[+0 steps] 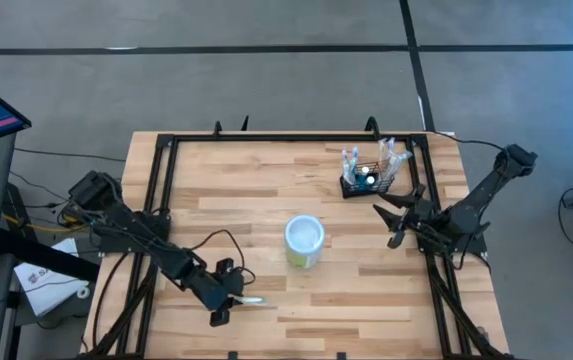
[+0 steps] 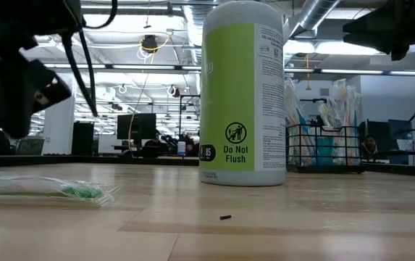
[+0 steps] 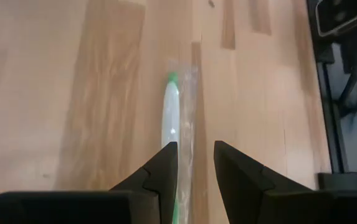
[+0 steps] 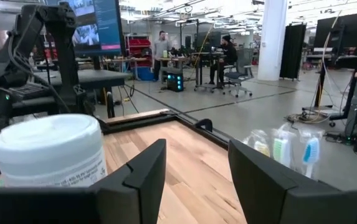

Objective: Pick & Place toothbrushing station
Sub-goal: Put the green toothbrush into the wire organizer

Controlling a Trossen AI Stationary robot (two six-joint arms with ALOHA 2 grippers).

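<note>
The toothbrushing station, a small black wire-mesh basket [image 1: 370, 180] [image 2: 324, 149] holding several wrapped toothbrushes, stands on the table at the far right. A toothbrush in a clear wrapper [image 1: 252, 299] [image 3: 173, 115] [image 2: 42, 190] lies flat near the front left. My left gripper [image 1: 224, 300] [image 3: 195, 152] hangs open just above its handle end, tipped down, with the wrapper running between the fingers. My right gripper [image 1: 388, 224] [image 4: 197, 163] is open and level, clear of the table, on the near side of the basket and right of the canister.
A white-and-pale-green wipes canister [image 1: 304, 241] [image 2: 242, 94] [image 4: 48, 151] stands upright mid-table between the two arms. A black frame [image 1: 162, 180] runs along the table's left, far and right sides. A tiny dark bit [image 2: 225, 216] lies on the wood near the front.
</note>
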